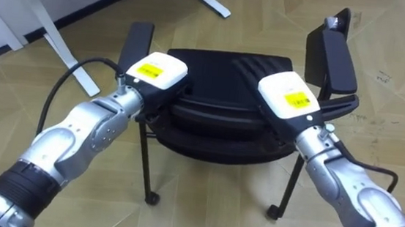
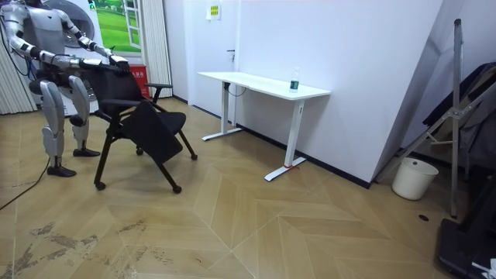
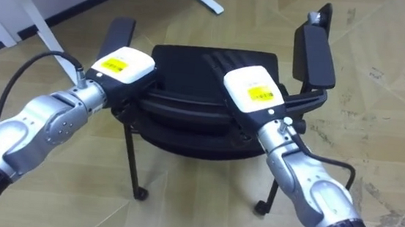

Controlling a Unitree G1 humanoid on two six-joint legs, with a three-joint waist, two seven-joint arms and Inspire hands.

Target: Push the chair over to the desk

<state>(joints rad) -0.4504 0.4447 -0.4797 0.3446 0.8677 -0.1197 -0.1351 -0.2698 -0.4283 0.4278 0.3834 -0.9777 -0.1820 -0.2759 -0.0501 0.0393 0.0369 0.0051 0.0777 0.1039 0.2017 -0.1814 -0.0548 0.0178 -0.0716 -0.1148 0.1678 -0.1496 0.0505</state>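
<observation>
— How far along is it?
— Barely begun, I'd judge. My left robot hand and right robot hand rest on the chair at 9 and 3 o'clock of its backrest (fingers hidden, so I cannot tell the grip). The chair stands right before me, with the counter well apart at 11 o'clock. The whole push is left.

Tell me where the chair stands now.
The chair stands at the room view's left, just before the robot; the white desk is further to that view's right.
</observation>
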